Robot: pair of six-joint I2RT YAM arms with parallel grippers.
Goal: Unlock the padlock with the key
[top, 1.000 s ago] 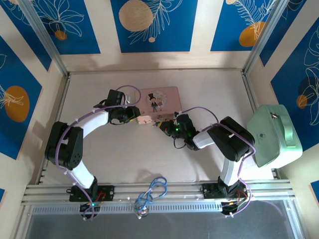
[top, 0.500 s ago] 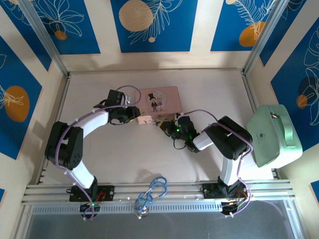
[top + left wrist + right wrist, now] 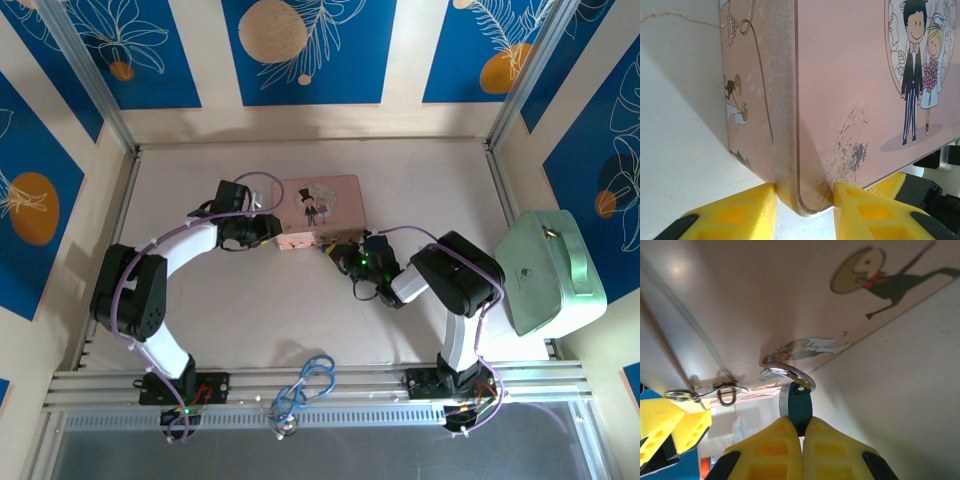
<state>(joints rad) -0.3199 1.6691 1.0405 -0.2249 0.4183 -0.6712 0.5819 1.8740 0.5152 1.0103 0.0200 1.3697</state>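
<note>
Blue key (image 3: 800, 406) sits pinched in the right claw (image 3: 802, 429); the left claw (image 3: 804, 201) clamps a corner of the pink box (image 3: 850, 100). Hold both grips firm so nothing twists.

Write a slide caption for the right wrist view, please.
Right pincer shut on the blue key by the pink box.

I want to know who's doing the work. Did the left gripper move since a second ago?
No. The left gripper still grips the pink picture box's near left corner, no nearer or farther from the table's left rail.
</note>
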